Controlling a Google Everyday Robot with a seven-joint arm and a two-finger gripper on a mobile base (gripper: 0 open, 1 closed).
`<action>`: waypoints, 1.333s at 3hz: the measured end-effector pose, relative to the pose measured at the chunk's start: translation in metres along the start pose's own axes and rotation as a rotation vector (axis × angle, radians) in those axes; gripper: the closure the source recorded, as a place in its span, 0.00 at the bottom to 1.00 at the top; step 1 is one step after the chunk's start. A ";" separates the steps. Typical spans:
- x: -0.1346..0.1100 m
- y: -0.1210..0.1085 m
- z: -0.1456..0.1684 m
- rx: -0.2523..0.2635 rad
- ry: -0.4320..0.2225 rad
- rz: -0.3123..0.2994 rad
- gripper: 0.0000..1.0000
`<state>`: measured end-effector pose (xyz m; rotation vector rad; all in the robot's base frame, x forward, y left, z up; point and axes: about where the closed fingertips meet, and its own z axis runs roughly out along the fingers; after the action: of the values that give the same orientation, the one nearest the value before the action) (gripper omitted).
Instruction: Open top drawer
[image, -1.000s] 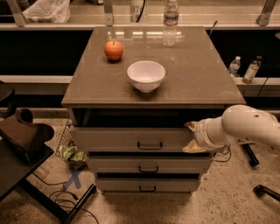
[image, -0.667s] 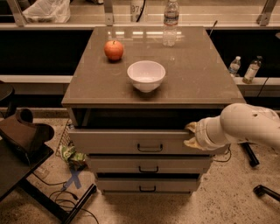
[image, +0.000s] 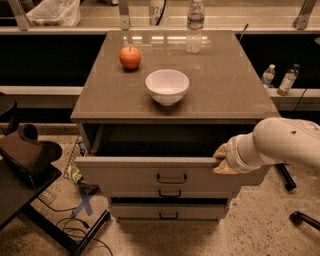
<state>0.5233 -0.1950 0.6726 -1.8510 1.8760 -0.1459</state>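
The cabinet (image: 225, 95) is big and brown. Its top drawer (image: 130, 175) sticks out from the cabinet's front, with a dark gap behind it. So it looks mostly open, with maybe a little more to pull. The gripper (image: 221, 160) is at the drawer's right top edge; it is closed there. On the cabinet's top sit a white bowl (image: 167, 86), an apple (image: 130, 57) and a bottle (image: 194, 26). Below is a speckled floor (image: 260, 230).
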 end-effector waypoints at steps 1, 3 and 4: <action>0.006 0.011 -0.017 -0.015 0.043 0.009 1.00; 0.021 0.038 -0.023 -0.067 0.040 0.035 1.00; 0.021 0.038 -0.023 -0.067 0.040 0.035 1.00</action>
<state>0.4801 -0.2183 0.6711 -1.8712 1.9615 -0.1096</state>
